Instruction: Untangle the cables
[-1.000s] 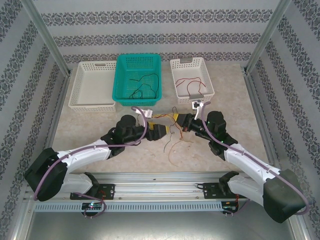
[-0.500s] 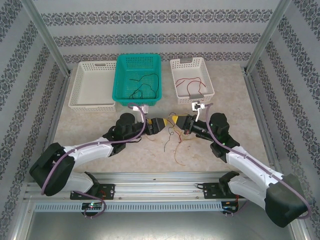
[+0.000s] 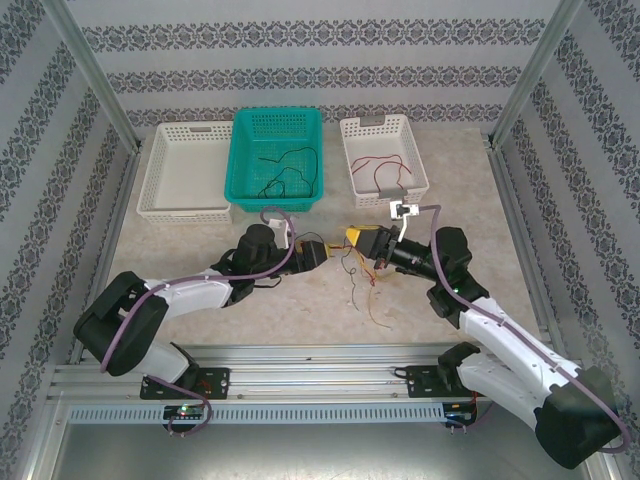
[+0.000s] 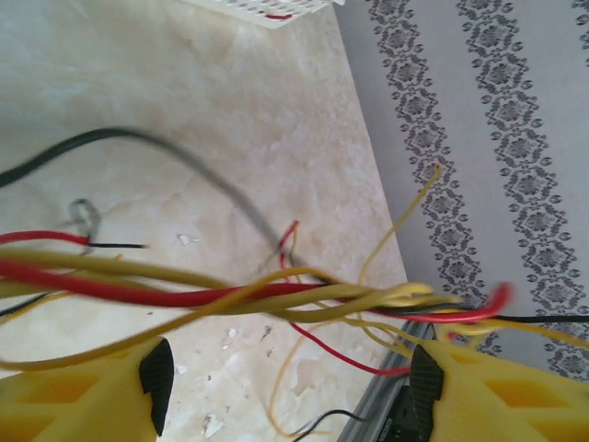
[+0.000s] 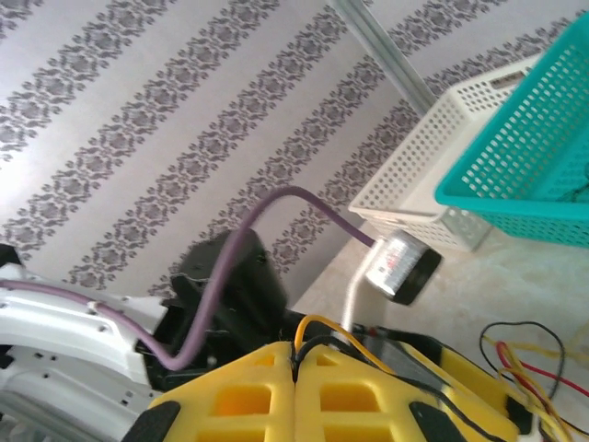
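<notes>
Several limp, featherlight cables likely snag, best pinched singly near an end; the right gripper clamps two strands, the left gripper sits spread.

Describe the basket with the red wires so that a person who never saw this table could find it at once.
At the far side of the table, three baskets stand in a row. Take the small white basket at the right end, next to the teal basket. Only it holds red wires; the teal one holds dark wires, the white tray at the left end is wider.
</notes>
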Tool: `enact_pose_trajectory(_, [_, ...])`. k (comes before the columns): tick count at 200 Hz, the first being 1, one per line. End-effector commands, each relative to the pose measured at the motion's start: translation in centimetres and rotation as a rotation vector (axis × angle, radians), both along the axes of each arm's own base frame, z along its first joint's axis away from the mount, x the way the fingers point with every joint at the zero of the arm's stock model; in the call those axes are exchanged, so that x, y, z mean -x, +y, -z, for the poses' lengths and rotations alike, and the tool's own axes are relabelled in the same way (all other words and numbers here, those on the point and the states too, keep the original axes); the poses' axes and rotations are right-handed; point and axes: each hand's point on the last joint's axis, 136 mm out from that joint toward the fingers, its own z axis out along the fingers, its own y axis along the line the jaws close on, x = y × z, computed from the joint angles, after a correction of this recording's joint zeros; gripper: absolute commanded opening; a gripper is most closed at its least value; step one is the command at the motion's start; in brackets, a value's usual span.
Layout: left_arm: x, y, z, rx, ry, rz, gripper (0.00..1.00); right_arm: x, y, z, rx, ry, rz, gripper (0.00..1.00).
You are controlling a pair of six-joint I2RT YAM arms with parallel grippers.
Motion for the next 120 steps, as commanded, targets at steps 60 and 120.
enact_pose_trajectory(60, [-0.6, 2.4, -2.9, 0.126, -0.032, -0.137, 0.94, 2.7, 1.3, -2.7, -0.028, -0.082, -0.16, 0.0])
enact_pose_trajectory(120, [-0.6, 2.0, -3.3, 0.149, -0.016, -0.119, 0.98, 3.3, 1.9, -2.8, -0.023, -0.1, -0.194, 0.0])
